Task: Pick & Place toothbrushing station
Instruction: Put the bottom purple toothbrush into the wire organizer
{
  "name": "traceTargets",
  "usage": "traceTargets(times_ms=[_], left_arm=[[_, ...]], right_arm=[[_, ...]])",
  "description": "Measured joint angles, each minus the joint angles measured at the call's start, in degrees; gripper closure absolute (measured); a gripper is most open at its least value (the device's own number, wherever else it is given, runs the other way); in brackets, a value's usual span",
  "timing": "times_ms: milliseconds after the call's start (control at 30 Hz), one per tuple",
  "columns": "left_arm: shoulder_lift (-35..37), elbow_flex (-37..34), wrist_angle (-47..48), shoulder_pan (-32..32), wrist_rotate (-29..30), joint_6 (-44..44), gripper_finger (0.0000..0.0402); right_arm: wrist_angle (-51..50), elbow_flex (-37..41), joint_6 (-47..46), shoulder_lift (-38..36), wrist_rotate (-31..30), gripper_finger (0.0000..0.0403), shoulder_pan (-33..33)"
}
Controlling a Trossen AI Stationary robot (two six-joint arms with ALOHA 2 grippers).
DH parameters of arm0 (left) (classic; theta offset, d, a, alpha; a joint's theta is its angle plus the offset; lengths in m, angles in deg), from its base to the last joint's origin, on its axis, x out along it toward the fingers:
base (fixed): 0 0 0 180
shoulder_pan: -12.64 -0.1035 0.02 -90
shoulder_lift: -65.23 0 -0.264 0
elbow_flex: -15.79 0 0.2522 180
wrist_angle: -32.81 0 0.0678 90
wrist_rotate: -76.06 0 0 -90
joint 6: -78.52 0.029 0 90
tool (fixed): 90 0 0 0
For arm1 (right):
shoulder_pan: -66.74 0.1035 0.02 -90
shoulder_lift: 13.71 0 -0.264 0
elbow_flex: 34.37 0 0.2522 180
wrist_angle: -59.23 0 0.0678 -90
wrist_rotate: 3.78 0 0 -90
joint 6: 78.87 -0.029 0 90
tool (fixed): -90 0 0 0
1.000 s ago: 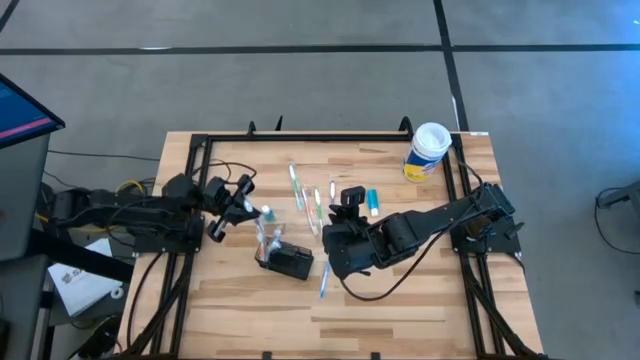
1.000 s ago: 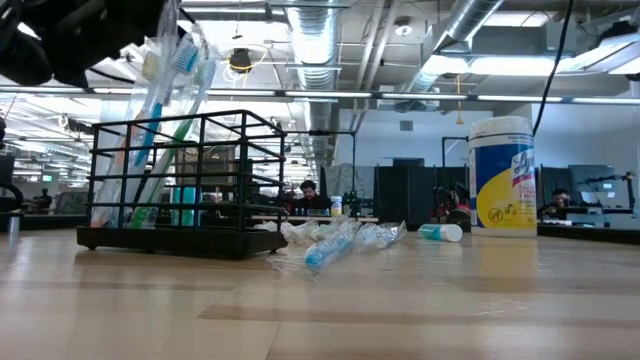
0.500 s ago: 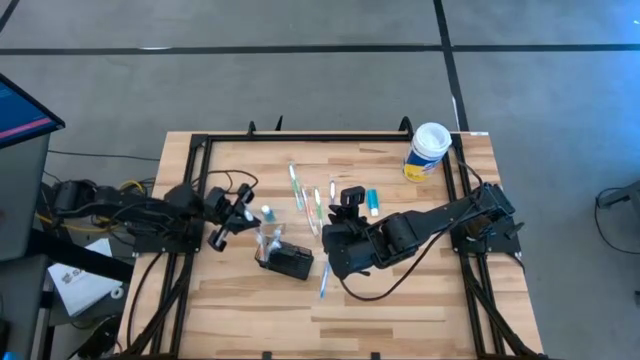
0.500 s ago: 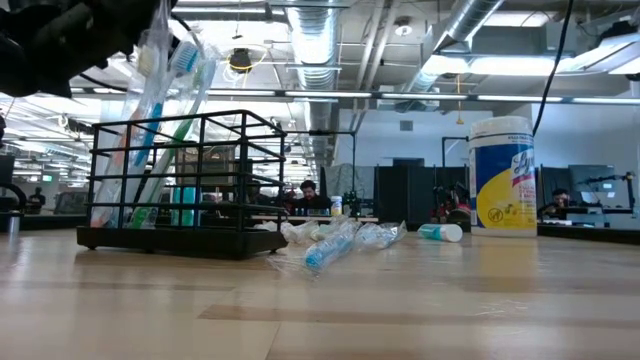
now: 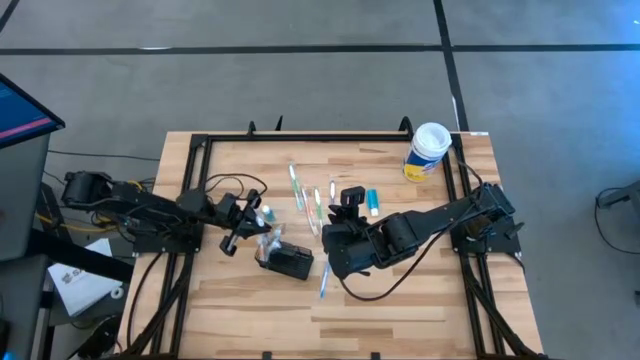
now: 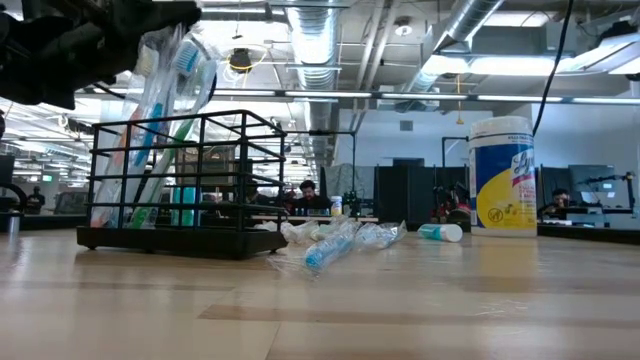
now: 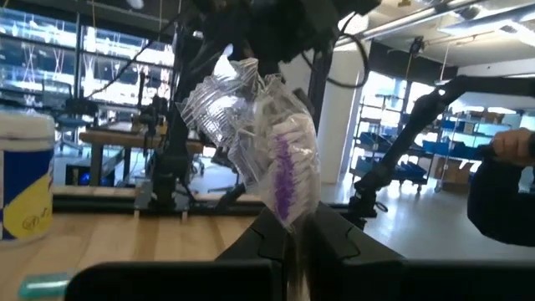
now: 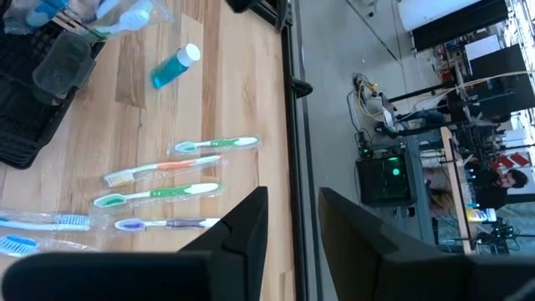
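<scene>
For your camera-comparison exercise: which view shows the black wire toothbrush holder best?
The low view: the toothbrush holder stands side-on, bars and upright brushes plain. The high view shows only a small dark block. The right wrist view catches one corner. The left wrist view does not show it.

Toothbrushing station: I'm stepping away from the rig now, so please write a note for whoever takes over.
Left hand: shut on a wrapped toothbrush, raised close by the toothbrushing station.
Right hand: open, empty, waiting mid-table right of the station.
Done: several brushes stand in the station.
Left: place the held brush, then probably the loose wrapped toothbrushes lying on the table.
</scene>
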Motion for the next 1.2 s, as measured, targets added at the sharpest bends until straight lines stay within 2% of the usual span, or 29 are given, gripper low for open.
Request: traceTargets(times_ms=[267,600,767,1033,1200], left_arm=[[-0.5,-0.24,-0.09,0.0,-0.92,0.15,0.0396],[-0.79,-4.35,-1.67,0.25,-0.18,0.26,0.0395],[-1.2,-4.35,-2.1,1.85,0.04,2.81,0.0394],[-6.04,-4.35,-3.03,3.89,6.26,3.17,0.0393],[-8.95,-4.35,-4.81,3.96,6.56,3.17,0.0392]], right_arm=[[-0.39,0.01,-0.67,0.0,0.1,0.0305,-0.01],[-0.35,0.0,-0.69,0.02,0.24,0.0305,0.0],[-0.22,0.01,-0.69,0.02,0.24,0.0305,0.0],[-0.18,0.01,-0.69,0.02,0.24,0.0305,-0.02],[-0.19,0.0,-0.68,0.02,0.24,0.0305,-0.01]])
